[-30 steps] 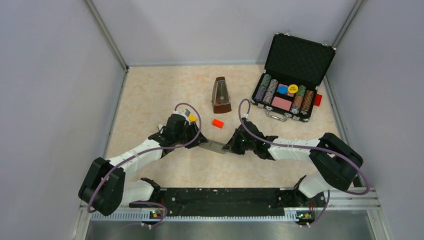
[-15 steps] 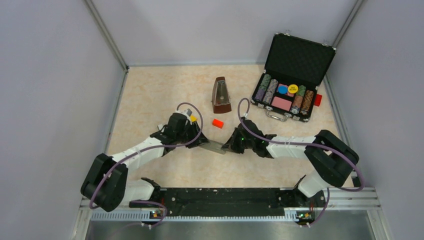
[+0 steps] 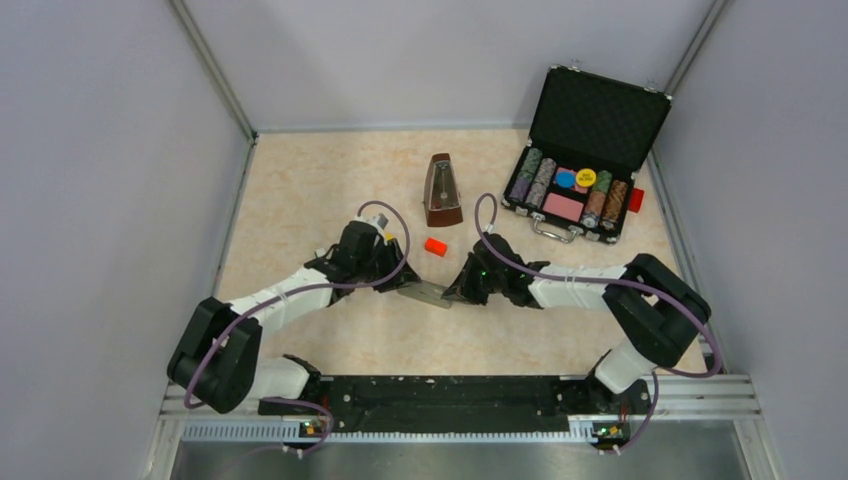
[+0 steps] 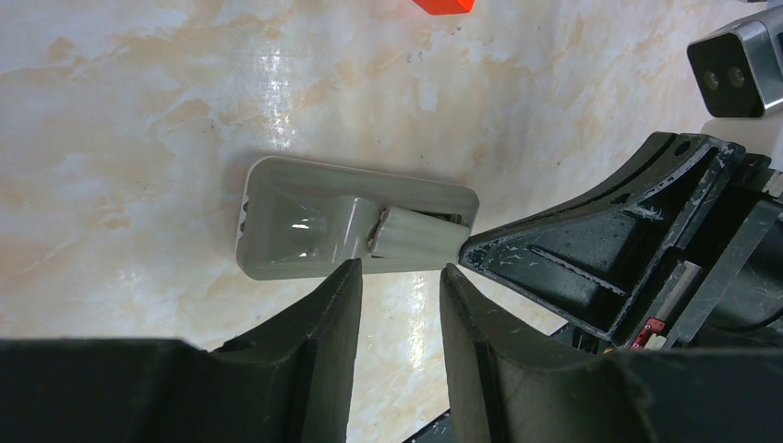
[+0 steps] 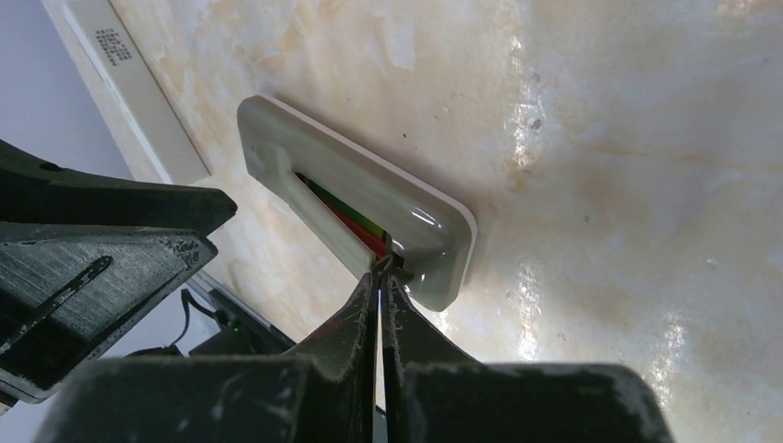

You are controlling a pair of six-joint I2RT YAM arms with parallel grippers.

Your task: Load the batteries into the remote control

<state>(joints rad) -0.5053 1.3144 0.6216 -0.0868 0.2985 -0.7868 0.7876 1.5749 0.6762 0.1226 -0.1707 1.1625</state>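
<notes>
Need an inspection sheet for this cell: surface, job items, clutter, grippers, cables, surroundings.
Surface: beige marbled table, glare patches, no spills seen.
Job's things: remote lies flat between the grippers. Its cover is ajar. The batteries, one red and one green, sit in the recess under it.
Clutter: metronome, orange block, open chip case.
Grippers: left gripper is open at the remote's long edge. Right gripper is shut, tips at the cover's end.
Cables: purple cable loops over each wrist, no snag seen.
Surroundings: grey walls on three sides.
</notes>
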